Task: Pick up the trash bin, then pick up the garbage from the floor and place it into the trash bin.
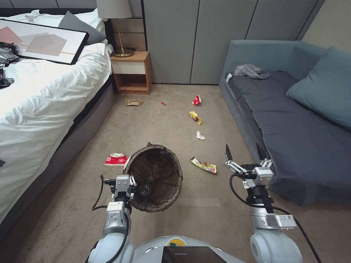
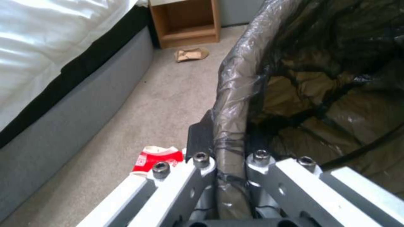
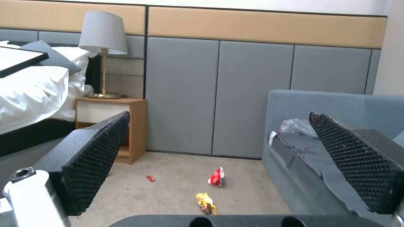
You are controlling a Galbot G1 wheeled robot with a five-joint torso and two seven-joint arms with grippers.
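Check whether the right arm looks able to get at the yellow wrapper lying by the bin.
Probably yes: the right gripper is open and empty, and the yellow wrapper lies on bare carpet between it and the trash bin, with nothing in the way.

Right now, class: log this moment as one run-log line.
left end effector: shut on trash bin rim | right end effector: open, above carpet beside sofa | garbage: on floor

Beige carpet floor [image 1: 175,109] carries the litter. A yellow-red wrapper [image 1: 204,165] lies just inward of the right end effector [image 1: 246,152]; white tissue [image 1: 200,136], a yellow wrapper [image 1: 195,117] and a red-white cup [image 1: 196,100] lie beyond it. A crushed red cup [image 1: 116,159] lies ahead of the left end effector [image 1: 134,188], a tan packet [image 1: 134,102] far beyond.
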